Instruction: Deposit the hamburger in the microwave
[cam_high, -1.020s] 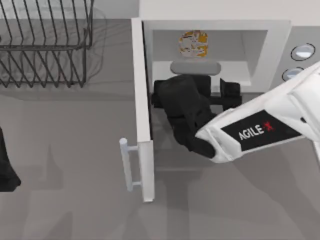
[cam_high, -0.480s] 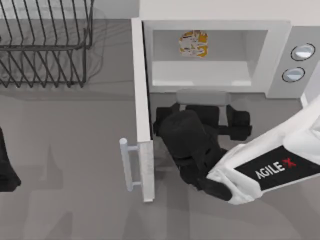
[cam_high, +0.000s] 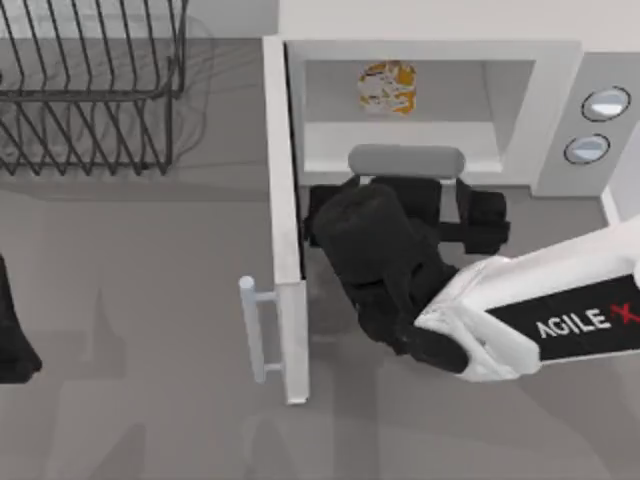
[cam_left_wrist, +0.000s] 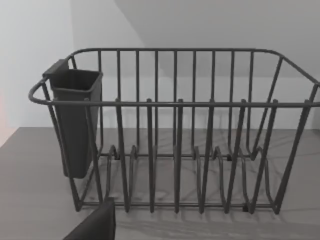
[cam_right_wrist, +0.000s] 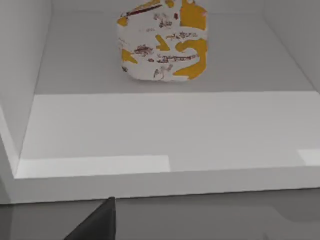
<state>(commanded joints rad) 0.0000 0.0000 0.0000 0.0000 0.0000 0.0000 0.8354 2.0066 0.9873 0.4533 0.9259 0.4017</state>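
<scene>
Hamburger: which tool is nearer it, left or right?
Right. The right tool sits at the microwave mouth, just in front of the hamburger. The left tool is parked at the table's left edge, far off.

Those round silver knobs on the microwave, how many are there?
2. Both dials sit on the microwave panel at the top view's right: one farther back, the other just in front of it. None seems hidden.
</scene>
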